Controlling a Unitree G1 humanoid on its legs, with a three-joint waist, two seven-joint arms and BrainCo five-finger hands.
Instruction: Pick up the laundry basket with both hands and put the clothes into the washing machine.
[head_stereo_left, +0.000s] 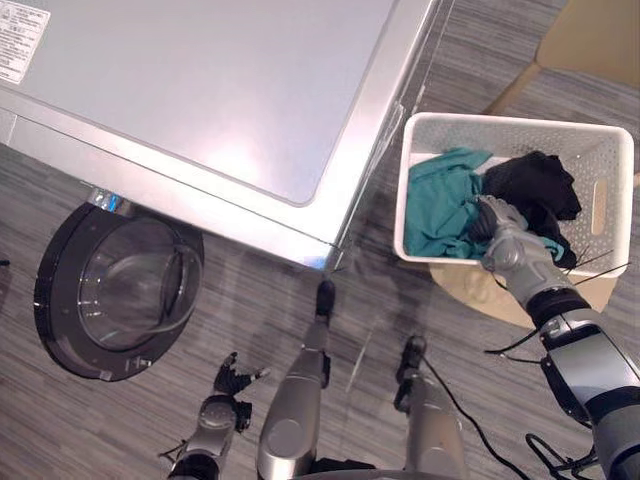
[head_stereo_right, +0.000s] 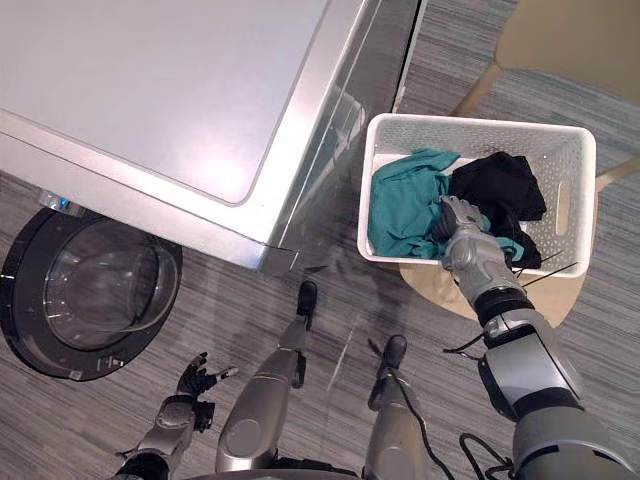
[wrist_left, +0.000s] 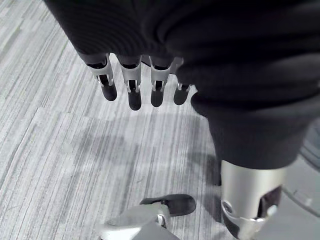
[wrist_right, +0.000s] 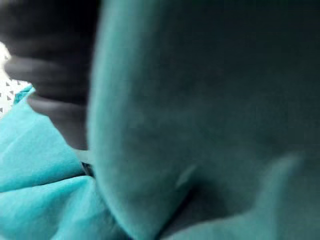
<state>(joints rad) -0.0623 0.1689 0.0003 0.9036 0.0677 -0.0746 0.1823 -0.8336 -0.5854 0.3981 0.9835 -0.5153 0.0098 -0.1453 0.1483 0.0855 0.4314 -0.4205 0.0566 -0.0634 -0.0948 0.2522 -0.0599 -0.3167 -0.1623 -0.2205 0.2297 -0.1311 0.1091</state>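
A white perforated laundry basket (head_stereo_left: 612, 160) stands on the seat of a pale chair to the right of the washing machine (head_stereo_left: 200, 90). In it lie a teal garment (head_stereo_left: 438, 200) and a black garment (head_stereo_left: 540, 180). My right hand (head_stereo_left: 502, 235) reaches down into the basket and rests on the clothes where teal meets black; its fingers are buried in the cloth. The right wrist view is pressed close against teal cloth (wrist_right: 200, 100). My left hand (head_stereo_left: 230, 382) hangs low over the floor at the lower left, with its fingers (wrist_left: 131, 87) straight and holding nothing.
The machine's round dark door (head_stereo_left: 112, 292) stands open at its front, left of my left hand. The back of the pale chair (head_stereo_left: 590, 35) is behind the basket at the top right. Grey striped floor (head_stereo_left: 80, 420) lies between the machine and me.
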